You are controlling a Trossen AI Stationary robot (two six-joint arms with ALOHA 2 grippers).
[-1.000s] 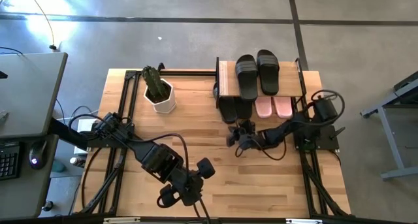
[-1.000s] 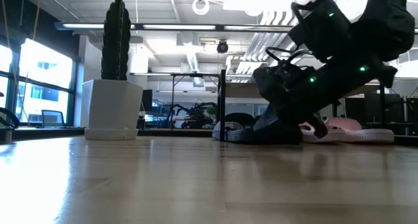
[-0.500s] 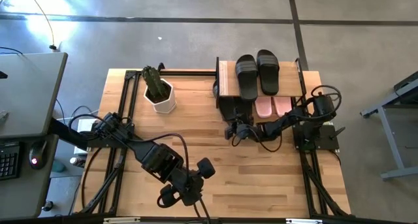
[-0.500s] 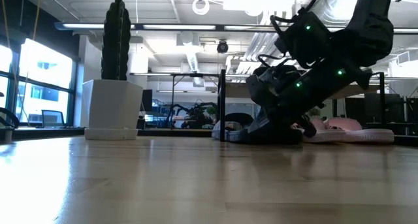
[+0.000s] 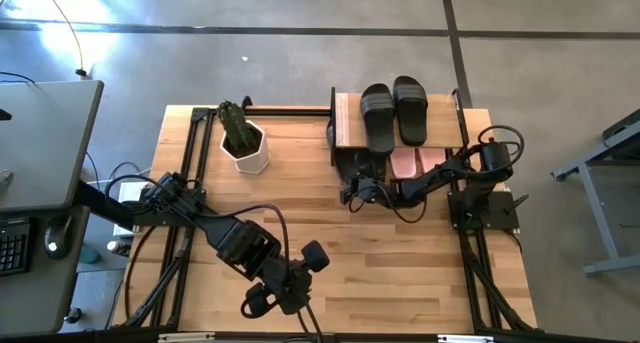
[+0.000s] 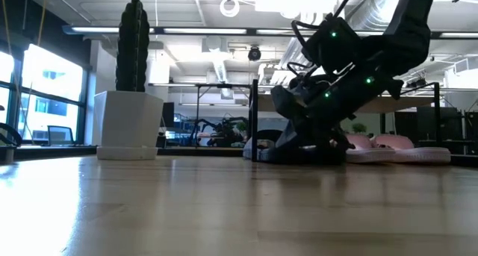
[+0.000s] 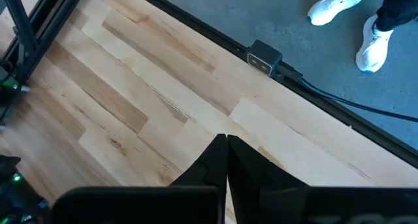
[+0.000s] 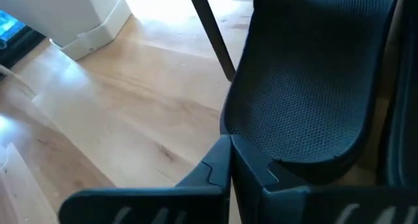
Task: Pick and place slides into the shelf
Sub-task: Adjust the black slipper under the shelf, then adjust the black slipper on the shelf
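Wooden table: black slide, dotted footbed

R gripper moved in toward shelf, pushing black slide under

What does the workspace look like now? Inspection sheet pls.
Surface: wooden table, black rails along both sides.
Job's things: shelf at the far edge; two black slides on its top board; pink slides and black slides on the lower level.
Clutter: cactus pot left of the shelf.
Grippers: right gripper shut, low at the shelf front against a black slide; left gripper shut, parked over bare table near the front edge.
Cables: looped cables on both arms; cable on the floor in the left wrist view.
Surroundings: desk with a mouse at left; a person's white shoes beyond the table.
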